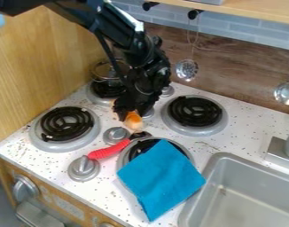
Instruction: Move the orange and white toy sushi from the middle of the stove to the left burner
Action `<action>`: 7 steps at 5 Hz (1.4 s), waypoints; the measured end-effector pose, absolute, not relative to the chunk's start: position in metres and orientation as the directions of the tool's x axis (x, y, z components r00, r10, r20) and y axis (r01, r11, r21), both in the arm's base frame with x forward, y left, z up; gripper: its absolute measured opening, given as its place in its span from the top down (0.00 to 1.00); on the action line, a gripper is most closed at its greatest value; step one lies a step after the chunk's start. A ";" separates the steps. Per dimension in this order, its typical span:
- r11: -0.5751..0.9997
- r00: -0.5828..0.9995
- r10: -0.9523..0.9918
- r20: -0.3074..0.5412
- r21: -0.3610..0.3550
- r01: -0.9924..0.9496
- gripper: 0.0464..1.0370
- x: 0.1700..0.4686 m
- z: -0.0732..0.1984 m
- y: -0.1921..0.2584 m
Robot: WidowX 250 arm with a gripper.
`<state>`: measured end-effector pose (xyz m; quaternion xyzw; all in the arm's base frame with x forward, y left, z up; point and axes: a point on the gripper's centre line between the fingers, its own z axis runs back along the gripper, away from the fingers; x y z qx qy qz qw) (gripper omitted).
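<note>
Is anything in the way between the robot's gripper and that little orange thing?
No, nothing that I can see. The gripper is right at the orange thing. The red handle and blue cloth are nearby, but not between them.

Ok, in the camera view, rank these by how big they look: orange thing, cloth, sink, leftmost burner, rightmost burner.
1. Sink, even cut off by the edge
2. Cloth
3. Leftmost burner and rightmost burner, too alike to rank
4. Orange thing
</note>
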<state>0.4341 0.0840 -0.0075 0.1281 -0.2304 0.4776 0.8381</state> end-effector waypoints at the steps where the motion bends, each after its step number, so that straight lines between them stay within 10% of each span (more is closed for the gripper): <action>1: 0.506 0.433 0.756 0.490 -0.017 -0.863 0.19 0.433 -0.004 0.087; 3: 0.557 0.456 0.765 0.455 -0.114 -0.823 0.42 0.418 0.027 0.079; 7: 0.770 0.656 0.610 0.445 -0.136 -0.623 0.45 0.337 0.072 0.073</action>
